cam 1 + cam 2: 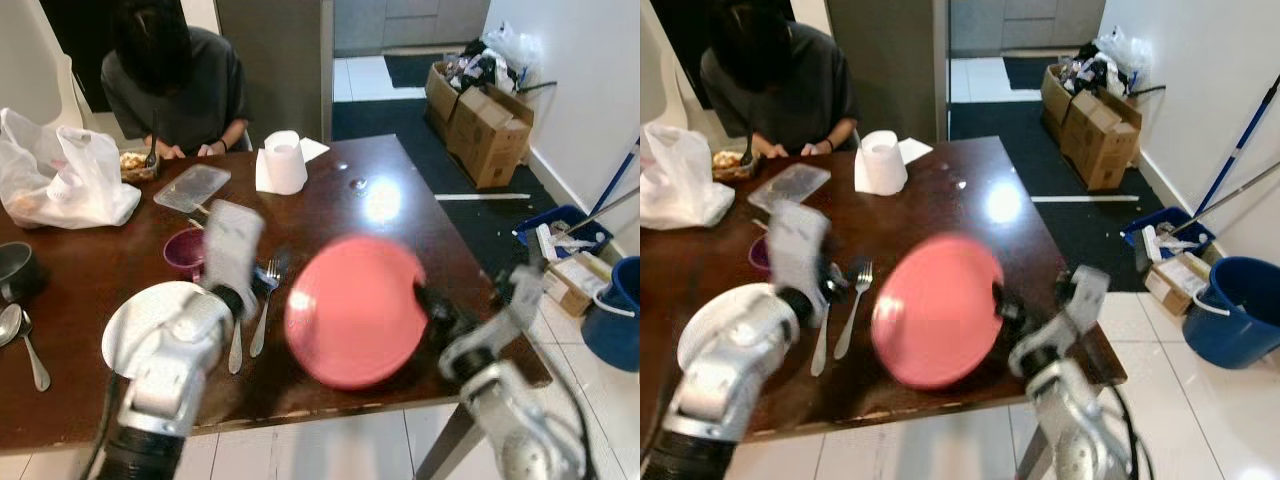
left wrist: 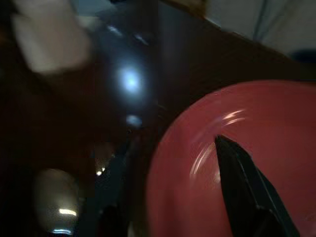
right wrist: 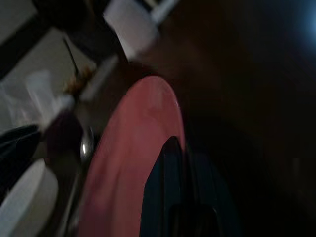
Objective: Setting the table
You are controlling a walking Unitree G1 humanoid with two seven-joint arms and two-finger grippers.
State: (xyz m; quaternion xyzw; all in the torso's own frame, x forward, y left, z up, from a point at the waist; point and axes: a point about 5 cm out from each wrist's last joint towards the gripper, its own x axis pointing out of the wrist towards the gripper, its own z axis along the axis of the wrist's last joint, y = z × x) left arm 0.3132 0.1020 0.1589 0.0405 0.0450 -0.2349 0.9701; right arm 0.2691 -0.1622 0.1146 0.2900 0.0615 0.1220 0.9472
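Holding the pink plate (image 1: 355, 312) in my right gripper (image 1: 428, 305); fingers pinched on its rim at the edge nearest my right arm, one finger (image 3: 165, 187) lying across the plate's face in the right wrist view. Plate tilted, blurred, over the near edge of the dark wooden table (image 1: 420, 210).

Landmark: the pink plate.
- Left gripper (image 1: 238, 295) just beside the plate, on its left. One black finger (image 2: 247, 182) shows across the plate's face in the left wrist view; whether that claw is wide or narrow, I cannot tell. A pale blurred block sits above that wrist.
- Fork (image 1: 266, 300) and a spoon (image 1: 236, 345) lie on the table left of the plate, between it and the white plate (image 1: 140, 315).
- Purple cup (image 1: 184, 252) beyond the white plate, up-left of the pink one.
- Paper towel roll (image 1: 285, 160) upright, well beyond the plate toward the far side of the table; clear plastic lid (image 1: 192, 187) to the roll's left.
- White plastic bag (image 1: 60, 180) far left of the plate; dark bowl (image 1: 18, 270) and two spoons (image 1: 25, 335) at the table's left edge.
- Person in a dark top (image 1: 170, 80) seated at the far side, head down over a food container (image 1: 137, 163).
- Right of the plate, off the table: cardboard boxes (image 1: 480, 115) by the wall, blue bucket (image 1: 612, 310) on the tiled floor.
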